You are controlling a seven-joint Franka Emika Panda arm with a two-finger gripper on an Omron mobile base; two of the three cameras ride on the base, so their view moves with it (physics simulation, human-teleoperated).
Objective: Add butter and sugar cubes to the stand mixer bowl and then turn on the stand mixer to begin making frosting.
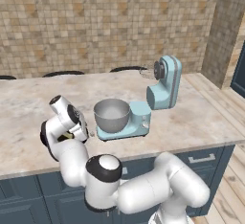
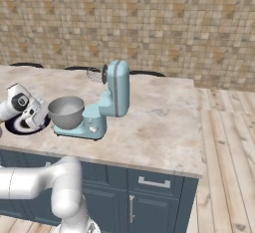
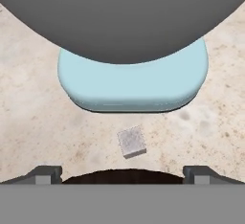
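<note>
The light blue stand mixer (image 1: 162, 86) stands on the counter with its head tilted up and its whisk pointing left, toward the bowl's side. The grey metal stand mixer bowl (image 1: 111, 114) sits on the mixer's base (image 3: 134, 84). One greyish-white sugar cube (image 3: 131, 141) lies on the counter just in front of that base. My gripper (image 3: 123, 174) hangs low to the left of the bowl, open and holding nothing, with the cube just ahead of its fingertips (image 3: 46, 173). A sliver of the yellow-green butter (image 1: 67, 135) peeks out from behind my hand (image 1: 72, 117).
A dark plate (image 2: 19, 126) lies under my hand, to the left of the bowl; its rim (image 3: 124, 175) shows between the fingers. A tiled wall backs the marble counter (image 1: 201, 122). Dark chair backs (image 1: 62, 73) line the far edge.
</note>
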